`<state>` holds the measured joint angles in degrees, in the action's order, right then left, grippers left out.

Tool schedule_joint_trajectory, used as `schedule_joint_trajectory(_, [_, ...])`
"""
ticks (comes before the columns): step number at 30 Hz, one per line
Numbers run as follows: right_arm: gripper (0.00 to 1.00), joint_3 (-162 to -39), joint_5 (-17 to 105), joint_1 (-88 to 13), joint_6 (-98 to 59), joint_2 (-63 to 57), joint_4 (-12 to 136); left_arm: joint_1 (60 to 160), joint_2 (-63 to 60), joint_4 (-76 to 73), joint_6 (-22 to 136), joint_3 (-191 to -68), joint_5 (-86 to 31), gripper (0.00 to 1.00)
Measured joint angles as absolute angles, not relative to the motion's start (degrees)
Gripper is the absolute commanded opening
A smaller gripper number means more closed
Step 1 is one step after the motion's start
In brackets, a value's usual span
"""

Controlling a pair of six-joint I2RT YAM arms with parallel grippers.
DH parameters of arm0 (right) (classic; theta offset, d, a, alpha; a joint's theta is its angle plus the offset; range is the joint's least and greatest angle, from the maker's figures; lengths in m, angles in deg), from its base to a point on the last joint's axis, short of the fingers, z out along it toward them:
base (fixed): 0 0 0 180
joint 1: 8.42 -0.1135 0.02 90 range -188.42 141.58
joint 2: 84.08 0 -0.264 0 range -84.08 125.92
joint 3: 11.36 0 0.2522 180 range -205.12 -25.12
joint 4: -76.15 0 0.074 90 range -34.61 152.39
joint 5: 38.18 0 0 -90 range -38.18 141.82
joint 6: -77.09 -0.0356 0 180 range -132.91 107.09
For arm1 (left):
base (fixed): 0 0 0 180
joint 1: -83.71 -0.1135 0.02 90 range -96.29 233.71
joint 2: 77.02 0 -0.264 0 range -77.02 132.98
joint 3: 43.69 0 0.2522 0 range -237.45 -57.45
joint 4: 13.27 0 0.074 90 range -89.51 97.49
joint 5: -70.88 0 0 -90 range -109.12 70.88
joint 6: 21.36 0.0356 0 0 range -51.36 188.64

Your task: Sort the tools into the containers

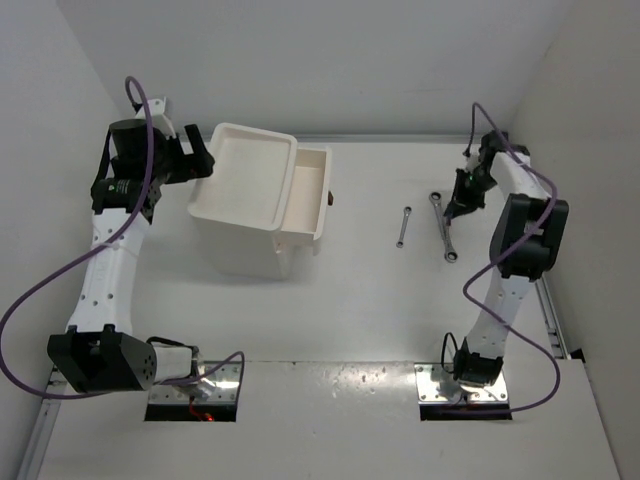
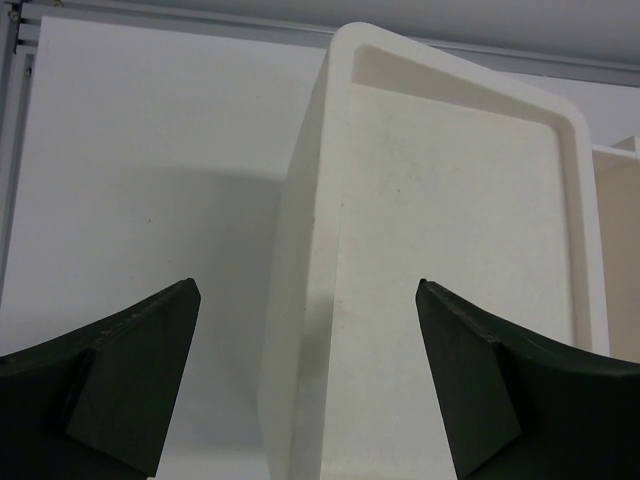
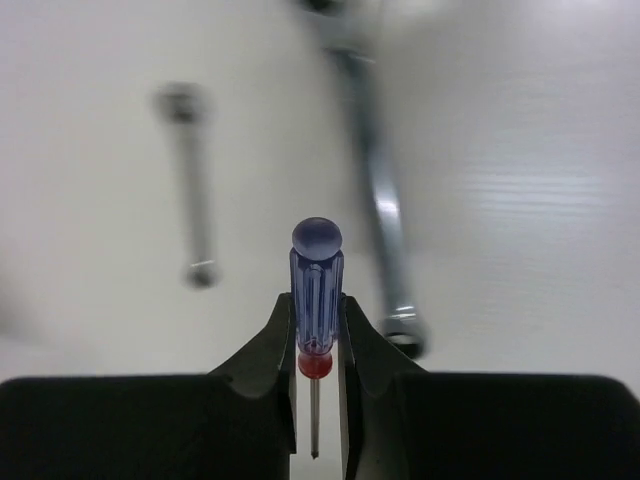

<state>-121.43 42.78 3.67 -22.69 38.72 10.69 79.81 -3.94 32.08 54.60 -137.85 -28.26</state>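
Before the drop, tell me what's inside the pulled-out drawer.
The pulled-out drawer shows only bare white floor; no tool is visible there. Its inner part sits under the tray top, so that stretch is hidden.

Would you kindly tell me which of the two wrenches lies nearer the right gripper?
The longer wrench, lying just beside the right gripper; the shorter wrench sits farther left, toward the white drawer unit.

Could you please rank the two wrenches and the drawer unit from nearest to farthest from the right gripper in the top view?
1. larger wrench, just beside the right gripper, which holds the blue-handled screwdriver.
2. smaller wrench, a little further left.
3. drawer unit, on the far left side.
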Motion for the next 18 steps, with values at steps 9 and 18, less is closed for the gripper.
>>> schedule_joint_trajectory(9, [0.00,-127.86,10.94,-7.17,-34.95,12.16,23.21,79.81,-3.96,32.08,54.16,-137.96,-28.07,0.96])
schedule_joint_trajectory(18, [0.00,-134.98,13.43,-21.68,-47.89,11.35,37.40,80.31,-5.08,32.08,53.92,-137.96,-26.56,0.96])
